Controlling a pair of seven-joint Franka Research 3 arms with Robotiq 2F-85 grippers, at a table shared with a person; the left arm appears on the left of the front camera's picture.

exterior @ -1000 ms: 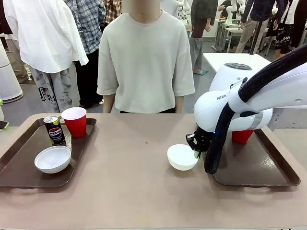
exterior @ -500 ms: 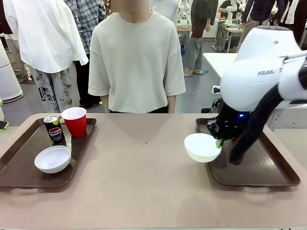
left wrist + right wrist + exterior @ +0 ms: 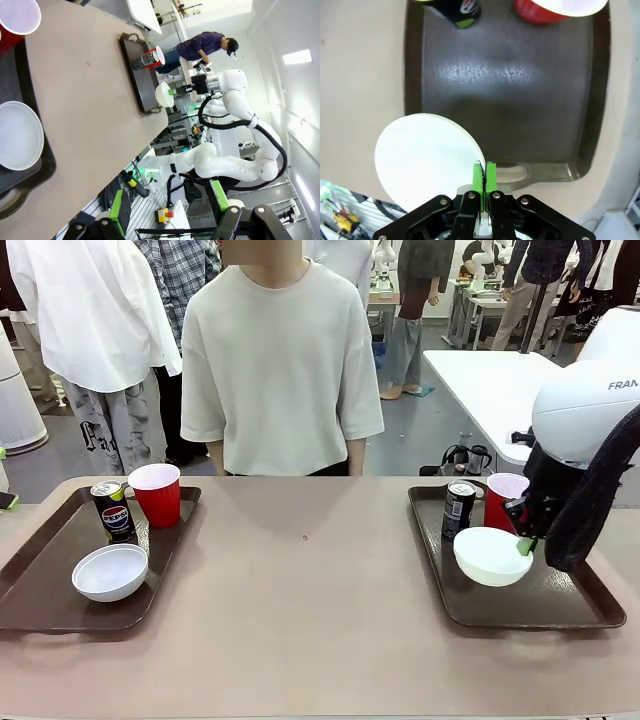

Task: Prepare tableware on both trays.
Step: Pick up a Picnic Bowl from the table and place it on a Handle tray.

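From the front, the right gripper [image 3: 524, 543] pinches the rim of a shallow, smooth white round bowl [image 3: 492, 556] with its green pads pressed together, holding it above the right-hand dark brown rectangular plastic tray [image 3: 560, 610], whose raised rim has a cut-out handle. At that tray's far end stand a slim black drink can [image 3: 458, 510] and a red plastic cup with a white inside [image 3: 504, 501]. The left-hand brown tray [image 3: 30, 615] carries a second white bowl [image 3: 110, 572], a second black can [image 3: 114, 511] and a second red cup [image 3: 156, 494]; a person in a pale shirt [image 3: 282, 370] stands at the far side. In the left wrist view the near bowl [image 3: 19, 135] lies on the tray [image 3: 30, 175], and the left gripper's black fingers [image 3: 112, 227] stand well apart, holding nothing. In the right wrist view the green pads [image 3: 483, 177] clamp the bowl's thin edge [image 3: 427, 157] over the glossy tray floor [image 3: 520, 100].
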